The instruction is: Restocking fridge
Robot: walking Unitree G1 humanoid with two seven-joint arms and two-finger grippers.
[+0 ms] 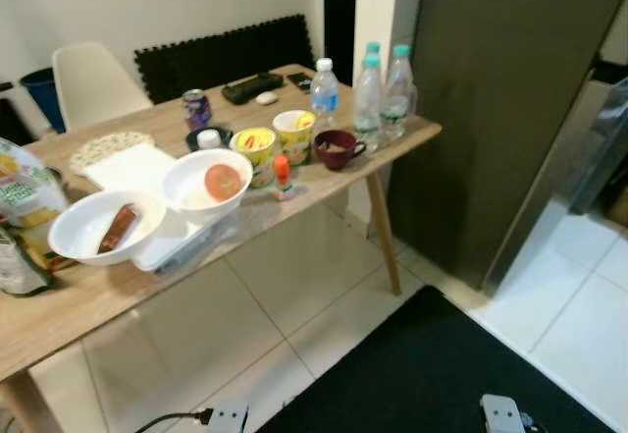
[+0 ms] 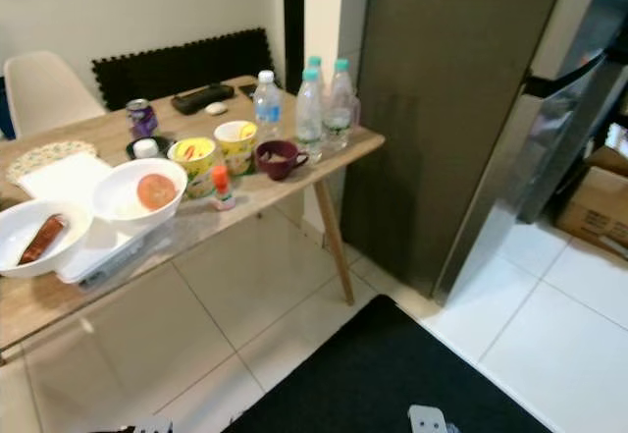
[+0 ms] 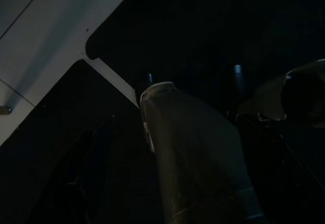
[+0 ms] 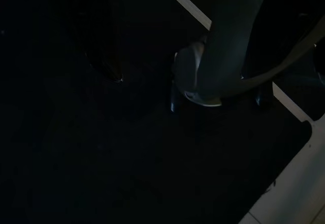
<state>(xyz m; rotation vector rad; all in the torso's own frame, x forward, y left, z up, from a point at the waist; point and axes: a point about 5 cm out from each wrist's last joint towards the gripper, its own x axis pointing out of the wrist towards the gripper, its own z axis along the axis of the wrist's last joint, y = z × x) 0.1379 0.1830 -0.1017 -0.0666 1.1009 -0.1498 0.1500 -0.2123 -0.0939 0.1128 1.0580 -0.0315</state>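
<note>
Both arms are moving over the black mat (image 1: 432, 374), wrist views dark, so whether either set of jaws is released or clenched I cannot tell. Up ahead to the left, the bench (image 1: 88, 300) carries two white bowls (image 1: 103, 227), cups, and at its far right corner four upright water bottles (image 2: 309, 104). The fridge (image 2: 442, 109) stands shut just right of them. The bottles lie about straight ahead, so I judge neither arm clearly nearer

White bowls (image 1: 206, 186), maroon mug (image 1: 336, 148), black mat (image 1: 432, 374).
</note>
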